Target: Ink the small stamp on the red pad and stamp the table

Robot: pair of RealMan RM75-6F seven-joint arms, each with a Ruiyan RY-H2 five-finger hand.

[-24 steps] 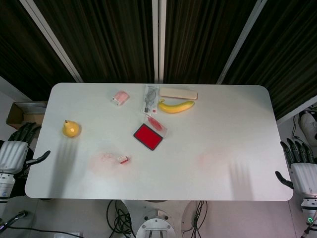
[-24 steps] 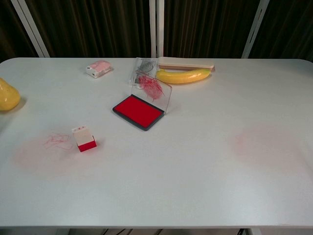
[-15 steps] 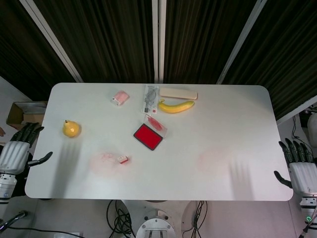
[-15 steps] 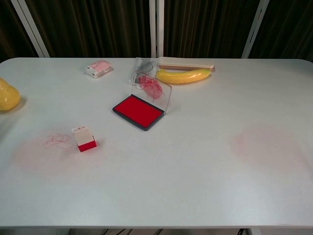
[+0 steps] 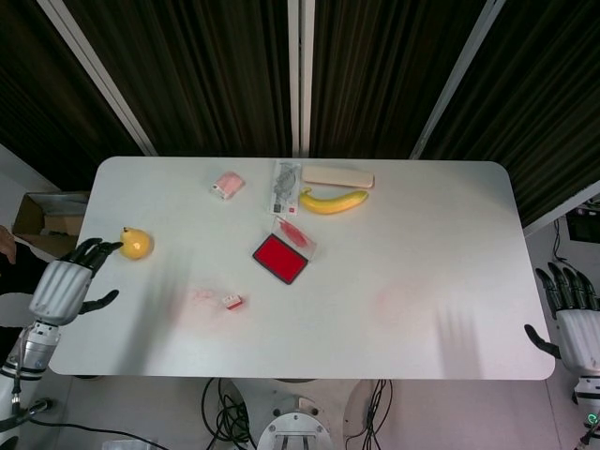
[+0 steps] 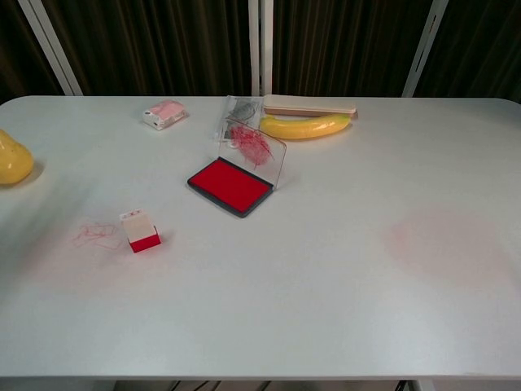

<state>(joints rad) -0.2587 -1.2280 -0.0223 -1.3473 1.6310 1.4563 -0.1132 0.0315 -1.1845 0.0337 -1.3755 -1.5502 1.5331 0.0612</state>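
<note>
1. Sitting upright near the table's front-left, the small stamp [image 5: 232, 301] lies just short of the red pad [image 5: 279, 258].
2. The left hand [image 5: 64, 288], empty with fingers half curled, is far nearer.
3. The right hand [image 5: 574, 328], likewise empty but spread, hangs off the opposite edge.

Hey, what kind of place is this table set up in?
Probably a robot test room, not a home: a bare white table before dark curtains, loose cables on the floor, and robot hands at its sides.
</note>
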